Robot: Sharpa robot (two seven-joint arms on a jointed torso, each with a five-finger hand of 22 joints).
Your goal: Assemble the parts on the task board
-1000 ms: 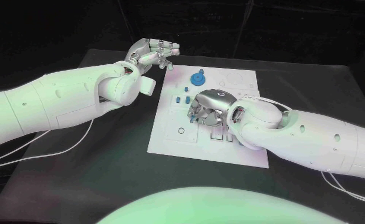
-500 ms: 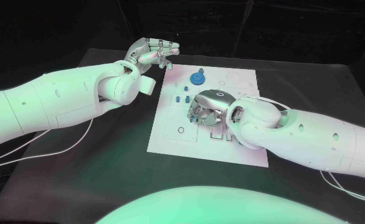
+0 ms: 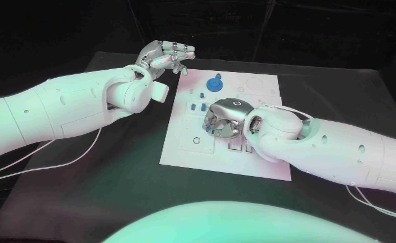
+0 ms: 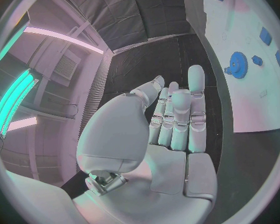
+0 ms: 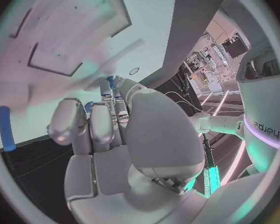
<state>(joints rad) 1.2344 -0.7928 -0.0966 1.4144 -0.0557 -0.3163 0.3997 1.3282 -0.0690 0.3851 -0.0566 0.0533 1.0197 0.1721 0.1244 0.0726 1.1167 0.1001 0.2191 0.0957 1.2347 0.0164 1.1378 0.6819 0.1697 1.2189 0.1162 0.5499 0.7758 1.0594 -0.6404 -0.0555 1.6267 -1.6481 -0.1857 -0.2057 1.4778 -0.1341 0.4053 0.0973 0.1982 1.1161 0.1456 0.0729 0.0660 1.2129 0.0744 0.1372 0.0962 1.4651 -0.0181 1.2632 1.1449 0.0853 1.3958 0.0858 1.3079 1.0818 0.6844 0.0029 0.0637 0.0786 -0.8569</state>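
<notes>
Right hand (image 3: pixel 222 118): low over the board's middle, fingers curled down; whether it grips a part cannot be told.
Left hand (image 3: pixel 165 58): raised beside the board's far left corner, fingers curled, holding nothing.
Board (image 3: pixel 256 163): white, mid-table.
Gear (image 3: pixel 214 85): blue, on the board's far end.
Small pegs (image 3: pixel 196 107): blue, near the board's left edge, just beside the right hand.

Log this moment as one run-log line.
left hand: raised off task board, empty | right hand: down on board, grasp unclear | blue gear: on board

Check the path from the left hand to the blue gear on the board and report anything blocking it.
Nothing visible blocks it. The left hand hangs past the task board's far left corner, and only bare board lies between it and the blue gear.
</notes>
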